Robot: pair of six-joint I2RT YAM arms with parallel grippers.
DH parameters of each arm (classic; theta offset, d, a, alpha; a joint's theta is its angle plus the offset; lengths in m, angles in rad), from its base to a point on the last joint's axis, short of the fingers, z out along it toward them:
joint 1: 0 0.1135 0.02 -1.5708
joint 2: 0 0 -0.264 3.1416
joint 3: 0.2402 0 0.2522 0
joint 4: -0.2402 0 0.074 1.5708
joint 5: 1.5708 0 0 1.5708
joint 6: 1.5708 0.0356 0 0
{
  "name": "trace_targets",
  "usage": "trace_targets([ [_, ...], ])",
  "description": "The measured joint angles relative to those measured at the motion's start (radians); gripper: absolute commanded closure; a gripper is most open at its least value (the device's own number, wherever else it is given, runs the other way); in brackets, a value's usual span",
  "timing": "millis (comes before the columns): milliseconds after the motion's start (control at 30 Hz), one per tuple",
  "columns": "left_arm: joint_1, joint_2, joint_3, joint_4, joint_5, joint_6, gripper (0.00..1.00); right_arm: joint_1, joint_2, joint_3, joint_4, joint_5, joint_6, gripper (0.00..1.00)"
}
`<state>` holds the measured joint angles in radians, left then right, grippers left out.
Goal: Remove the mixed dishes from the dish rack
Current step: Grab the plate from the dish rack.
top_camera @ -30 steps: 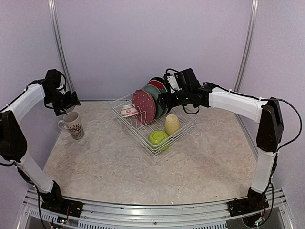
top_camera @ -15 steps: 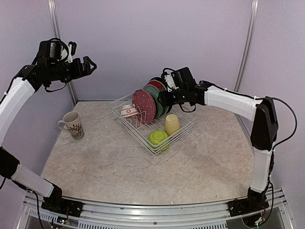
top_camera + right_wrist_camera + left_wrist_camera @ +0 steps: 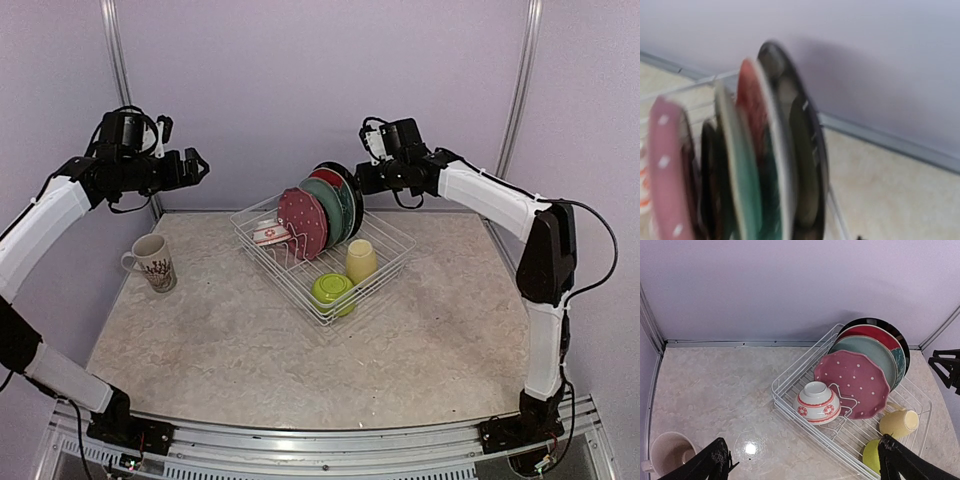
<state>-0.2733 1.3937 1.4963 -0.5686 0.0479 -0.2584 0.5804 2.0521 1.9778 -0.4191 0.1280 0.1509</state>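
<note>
The dish rack (image 3: pixel 281 275) is white wire. Along its far edge the plates run black (image 3: pixel 880 321), red (image 3: pixel 872 333), teal (image 3: pixel 880 352), then dusty pink with small white dots (image 3: pixel 858 385). The small bowl (image 3: pixel 816 401) is white with red bands and red rosettes. The cup (image 3: pixel 898 422) is pale yellow and the bowl (image 3: pixel 871 456) at the rack's near corner is lime green. By the tabletop's (image 3: pixel 300 370) left edge, the mug (image 3: pixel 152 262) is cream with a dark reddish sprig pattern. The tabletop is mottled beige.
</note>
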Motion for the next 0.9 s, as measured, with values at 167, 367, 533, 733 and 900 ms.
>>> trace_targets([
  [167,0.019,-0.015,-0.001,0.005,0.033,-0.005,0.01,-0.021,0.108,0.141,-0.019,0.008,-0.028,0.56],
  [367,0.05,-0.019,-0.002,0.008,0.079,-0.02,0.01,-0.032,0.181,0.189,-0.033,-0.009,-0.04,0.6],
  [533,0.061,-0.019,-0.002,0.008,0.108,-0.031,0.01,-0.047,0.235,0.224,-0.033,-0.015,-0.051,0.67],
  [733,0.07,-0.019,-0.002,0.008,0.134,-0.04,0.01,-0.062,0.27,0.233,-0.032,-0.02,-0.053,0.67],
  [900,0.081,-0.016,-0.002,0.009,0.155,-0.054,0.01,-0.072,0.294,0.24,-0.016,-0.031,-0.053,0.68],
])
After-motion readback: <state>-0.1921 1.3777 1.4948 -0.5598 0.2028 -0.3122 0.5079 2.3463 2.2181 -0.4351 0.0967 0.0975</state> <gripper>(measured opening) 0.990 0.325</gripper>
